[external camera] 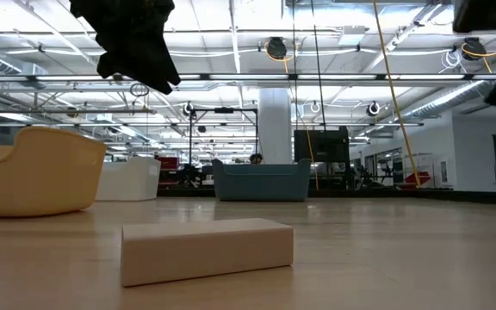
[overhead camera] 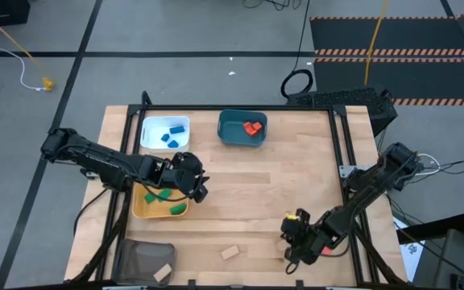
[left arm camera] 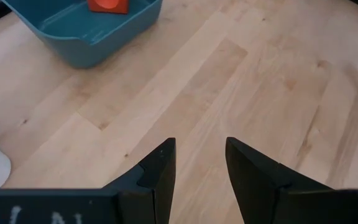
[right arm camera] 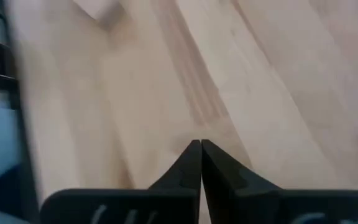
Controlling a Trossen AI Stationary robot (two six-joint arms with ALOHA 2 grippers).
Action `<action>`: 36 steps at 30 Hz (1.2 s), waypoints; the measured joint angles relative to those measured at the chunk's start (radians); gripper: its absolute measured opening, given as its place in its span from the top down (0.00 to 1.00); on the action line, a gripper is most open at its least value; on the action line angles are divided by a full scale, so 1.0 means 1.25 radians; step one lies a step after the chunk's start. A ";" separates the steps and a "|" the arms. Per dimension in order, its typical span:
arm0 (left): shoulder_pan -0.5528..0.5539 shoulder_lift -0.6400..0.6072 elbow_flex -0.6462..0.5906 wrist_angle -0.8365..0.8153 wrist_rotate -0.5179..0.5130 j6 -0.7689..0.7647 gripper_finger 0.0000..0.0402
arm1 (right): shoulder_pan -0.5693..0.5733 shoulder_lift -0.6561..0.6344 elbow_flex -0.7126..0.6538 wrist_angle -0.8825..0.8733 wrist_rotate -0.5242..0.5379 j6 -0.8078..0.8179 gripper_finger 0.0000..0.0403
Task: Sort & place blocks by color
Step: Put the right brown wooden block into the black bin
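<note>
Lying flat on the wooden tabletop (overhead camera: 296, 185) near its front edge, a plain tan rectangular wooden block (overhead camera: 229, 252) sits apart from both arms; low view shows it close up (external camera: 207, 248). Another tan block (overhead camera: 163, 273) rests in the dark mesh basket (overhead camera: 139, 259) at the front-left corner. Blue blocks (overhead camera: 175, 129) lie in the white tray (overhead camera: 153, 126), red/orange blocks (overhead camera: 253, 127) in the teal tray (overhead camera: 234, 138), green blocks (overhead camera: 164, 195) in the yellow tray (overhead camera: 142, 208).

Left tool (overhead camera: 200, 189) hangs at the yellow tray's right edge, fingers (left arm camera: 160, 171) partly apart, nothing between them, bare tabletop below, teal tray ahead. Right tool (overhead camera: 290, 235) is over the front-right tabletop, right of the loose tan block, fingers (right arm camera: 191, 163) pressed fully together, holding nothing.
</note>
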 joint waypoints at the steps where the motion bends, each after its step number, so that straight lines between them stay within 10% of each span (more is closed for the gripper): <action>1: 0.000 0.000 0.000 0.000 0.000 0.003 0.64 | -0.006 -0.014 0.001 0.002 0.002 -0.011 0.98; 21: -0.001 0.000 0.000 0.001 0.008 0.069 0.64 | -0.039 -0.048 0.003 -0.105 -0.058 0.162 0.56; 36: -0.001 0.000 0.000 -0.001 0.008 0.096 0.64 | -0.065 0.056 0.004 -0.077 -0.121 0.139 0.54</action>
